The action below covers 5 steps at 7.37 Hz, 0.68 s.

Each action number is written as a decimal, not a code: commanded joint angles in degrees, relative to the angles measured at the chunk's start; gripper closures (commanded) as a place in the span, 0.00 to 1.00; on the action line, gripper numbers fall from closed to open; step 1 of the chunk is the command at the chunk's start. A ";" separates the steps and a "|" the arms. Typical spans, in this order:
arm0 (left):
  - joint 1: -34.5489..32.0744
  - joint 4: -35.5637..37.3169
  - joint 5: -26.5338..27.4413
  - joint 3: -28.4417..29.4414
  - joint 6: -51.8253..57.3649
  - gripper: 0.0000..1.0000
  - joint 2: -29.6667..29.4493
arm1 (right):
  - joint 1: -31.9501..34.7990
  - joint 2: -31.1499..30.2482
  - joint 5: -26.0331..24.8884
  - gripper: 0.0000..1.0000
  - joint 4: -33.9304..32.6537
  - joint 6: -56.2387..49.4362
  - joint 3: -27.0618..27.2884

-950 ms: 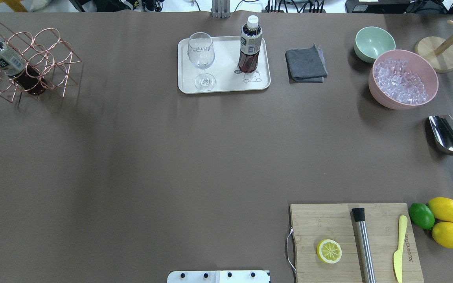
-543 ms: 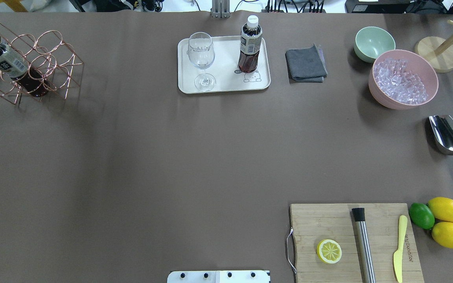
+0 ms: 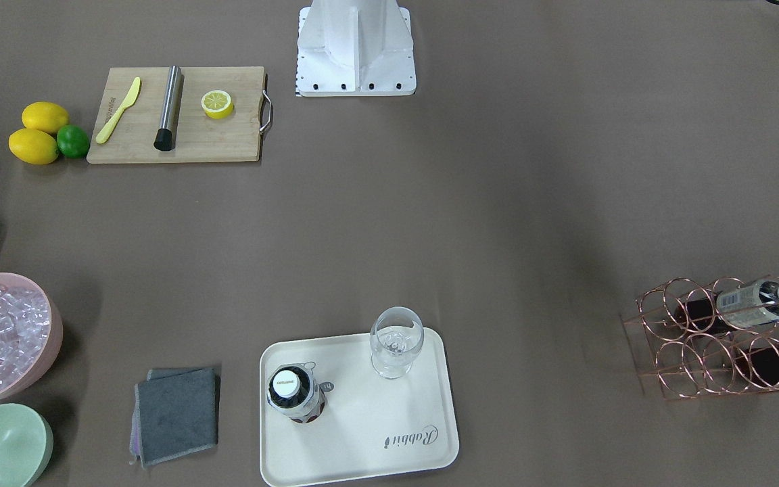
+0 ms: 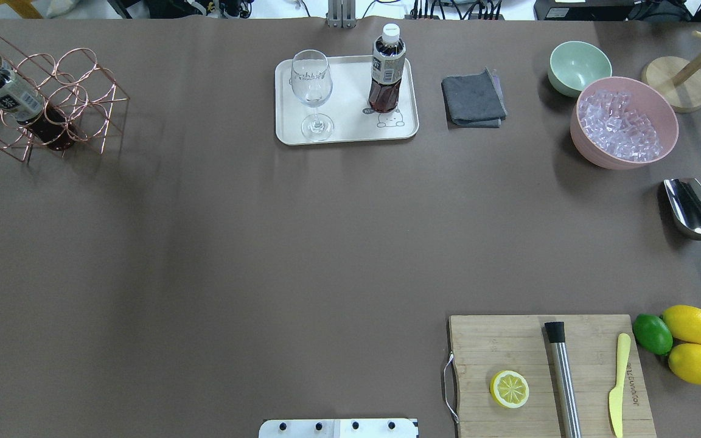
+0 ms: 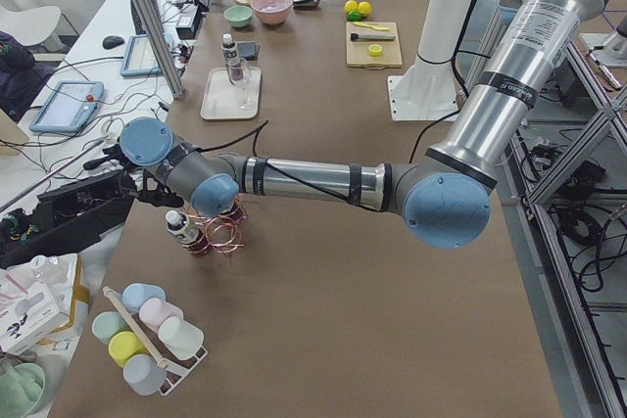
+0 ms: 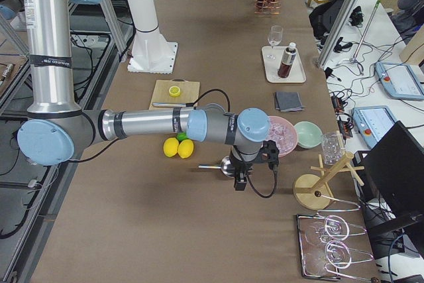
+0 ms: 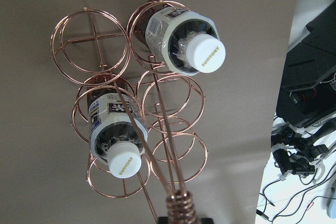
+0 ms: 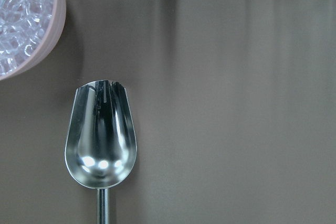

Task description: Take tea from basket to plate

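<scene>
Two bottles of tea lie in the copper wire rack. From the left wrist view they are seen cap-first: the upper tea bottle in one ring, the lower tea bottle in a ring below and to its left. Their long axes are judged to run almost straight along that camera's line of sight, white caps nearest and dark bases farthest, so a straight pull back along the axis is called for.

In the left side view, the left gripper is held on the rack's handle. Its fingers are nearly closed and have hold of it.

A third tea bottle is stood upright on the cream tray, apart from the stemmed glass.

The right gripper is hung over the steel scoop, well apart from the rack at the table's other end. Its opening cannot be told. The left arm is by far the nearer.
</scene>
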 commanded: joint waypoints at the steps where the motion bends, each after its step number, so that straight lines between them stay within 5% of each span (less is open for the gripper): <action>1: -0.01 0.34 -0.06 0.00 -0.30 0.20 0.08 | -0.34 3.09 -1.17 0.01 -5.12 0.09 0.35; 2: 0.08 0.17 -0.06 0.00 -0.22 0.04 0.08 | -0.43 3.36 -1.42 0.01 -5.21 0.09 0.08; 5: 0.17 -0.36 -0.06 -0.79 0.05 0.02 -0.10 | -0.34 2.74 -1.69 0.01 -4.86 -0.61 1.05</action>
